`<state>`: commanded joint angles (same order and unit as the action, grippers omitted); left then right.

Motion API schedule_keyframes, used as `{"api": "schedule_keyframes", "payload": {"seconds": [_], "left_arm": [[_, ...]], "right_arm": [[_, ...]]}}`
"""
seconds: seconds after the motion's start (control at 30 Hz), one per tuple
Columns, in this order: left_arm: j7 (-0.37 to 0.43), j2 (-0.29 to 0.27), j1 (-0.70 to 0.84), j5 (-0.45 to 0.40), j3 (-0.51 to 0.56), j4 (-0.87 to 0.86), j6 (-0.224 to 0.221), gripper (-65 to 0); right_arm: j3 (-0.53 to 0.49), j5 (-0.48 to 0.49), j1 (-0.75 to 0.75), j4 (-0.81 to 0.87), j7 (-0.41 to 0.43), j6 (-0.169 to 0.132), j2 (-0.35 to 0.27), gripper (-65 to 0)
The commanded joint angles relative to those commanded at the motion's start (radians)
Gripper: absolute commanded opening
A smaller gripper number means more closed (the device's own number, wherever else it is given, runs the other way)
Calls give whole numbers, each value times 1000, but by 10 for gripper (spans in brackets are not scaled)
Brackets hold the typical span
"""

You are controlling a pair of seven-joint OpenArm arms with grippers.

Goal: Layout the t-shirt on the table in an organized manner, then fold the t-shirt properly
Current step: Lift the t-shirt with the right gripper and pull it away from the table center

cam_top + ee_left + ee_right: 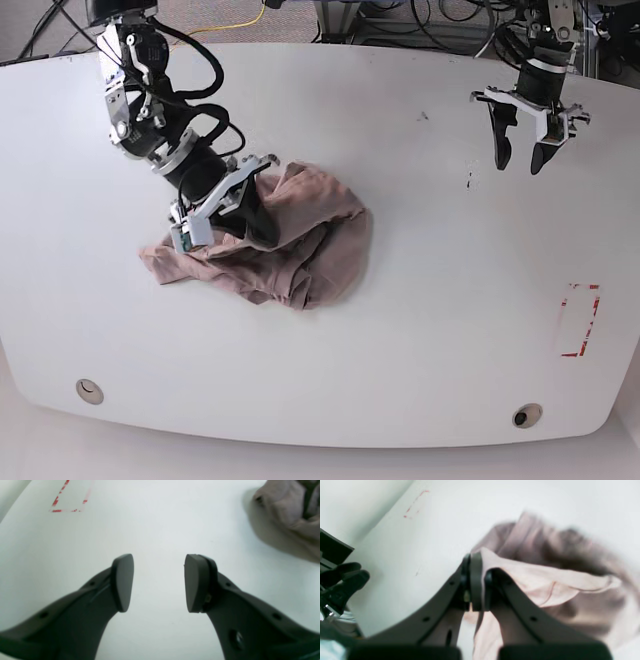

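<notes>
The mauve t-shirt (305,250) lies crumpled in a heap on the left half of the white table (430,320). My right gripper (258,232) is pressed into the heap's left side. In the right wrist view, my right gripper (476,563) is shut on a fold of the t-shirt (545,580), with fabric draped over one finger. My left gripper (520,158) hangs open above the table's far right, well apart from the cloth. The left wrist view shows my left gripper (159,580) with nothing between its pads and only a corner of the t-shirt (287,512) at upper right.
A red rectangular mark (578,320) sits near the table's right edge. Two small round holes (88,390) (526,414) lie along the front edge. Cables and equipment crowd the floor behind the table's far edge.
</notes>
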<state>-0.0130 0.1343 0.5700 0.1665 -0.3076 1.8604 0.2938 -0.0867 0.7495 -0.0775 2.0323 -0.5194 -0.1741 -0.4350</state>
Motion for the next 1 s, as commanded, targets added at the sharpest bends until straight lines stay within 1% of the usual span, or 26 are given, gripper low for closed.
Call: {"api": "schedule_keyframes", "payload": {"seconds": [0.1, 0.2, 0.43, 0.5, 0.63, 0.77, 0.87, 0.97, 1.0], "left_arm": [[-49, 0, -37, 2, 0, 0, 0, -342], [-71, -3, -71, 3, 0, 2, 0, -342], [-127, -5, -140, 3, 8, 3, 0, -340], [-146, -5, -158, 3, 34, 3, 0, -340], [-146, 0, -170, 5, 78, 3, 0, -340], [-146, 2, -201, 3, 141, 2, 0, -339], [-147, 2, -218, 3, 199, 0, 0, -339], [-147, 2, -233, 3, 259, 0, 0, -339], [-147, 0, -241, 3, 287, 0, 0, -339]], "right_arm": [[11, 3, 80, -3, 0, 0, -31, -650], [9, 3, 138, -18, 2, 0, -68, -650], [9, 5, 264, -43, 3, 0, -126, -650], [8, 5, 310, -49, 3, 0, -146, -650], [8, 5, 385, -51, 3, 0, -170, -650], [6, 3, 473, -97, 5, 0, -186, -650], [6, 3, 546, -135, 5, 0, -203, -650], [6, 3, 611, -176, 5, 0, -207, -650], [6, 2, 638, -193, 5, -8, -209, -650]]}}
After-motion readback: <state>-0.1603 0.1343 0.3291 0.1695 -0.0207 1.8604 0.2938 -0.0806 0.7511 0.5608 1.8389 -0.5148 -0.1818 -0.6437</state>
